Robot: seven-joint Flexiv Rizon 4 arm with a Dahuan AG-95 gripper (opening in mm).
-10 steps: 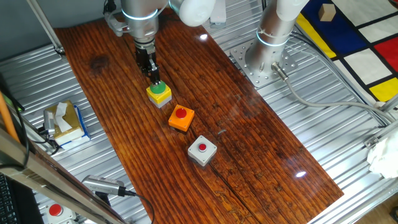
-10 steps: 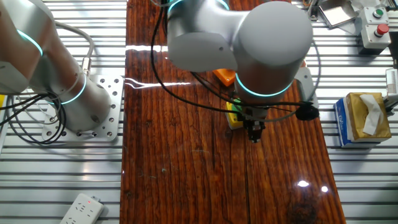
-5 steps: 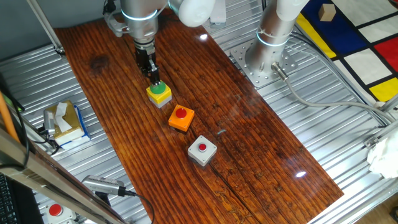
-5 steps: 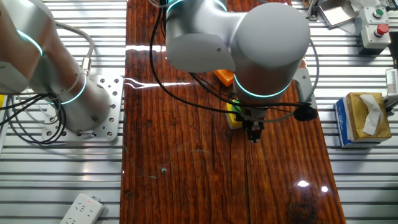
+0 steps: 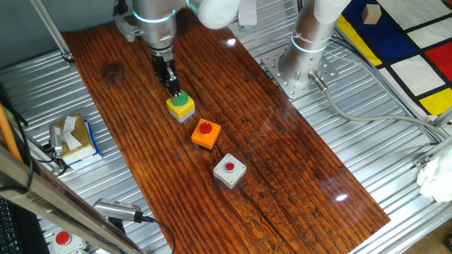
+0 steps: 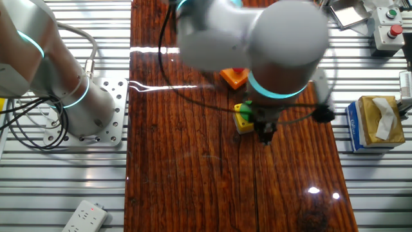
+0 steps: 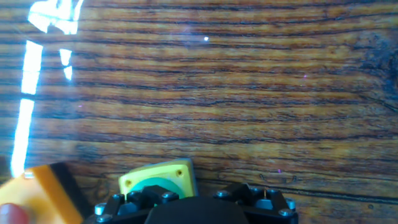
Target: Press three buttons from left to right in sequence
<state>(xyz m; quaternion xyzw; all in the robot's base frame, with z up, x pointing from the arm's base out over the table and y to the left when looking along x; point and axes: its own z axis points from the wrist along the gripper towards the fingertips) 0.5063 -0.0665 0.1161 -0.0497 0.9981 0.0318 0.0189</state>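
- Wooden tabletop [image 5: 282, 155], dark reddish grain, laid over a ribbed metal bench [image 5: 395, 169]; it runs from 11 o'clock down to 5 o'clock in one fixed view.
- Flexiv Rizon arm [image 5: 157, 14] reaches in from 12 o'clock; its base [image 5: 304, 60] is bolted to a metal plate at about 1 o'clock. In the other fixed view the arm is motion-blurred.
- Tissue box [image 5: 73, 138] sits on the bench at 9 o'clock, off the wood.
- Three button boxes lie in a diagonal row near the middle of the tabletop, close together but apart.
- Grey box with red cap [image 5: 229, 171], lowest in the row, toward 6 o'clock.
- Orange box with red cap [image 5: 205, 133], in the middle.
- Yellow box with green cap [image 5: 181, 106], uppermost, toward 11 o'clock.
- Gripper [image 5: 172, 87] points down, tip right at the upper-left edge of the green cap; contact cannot be told.
- Finger state: cannot tell. The hand view shows only the dark gripper body along its bottom edge, with the yellow box just beyond it and part of the orange box at the lower left.
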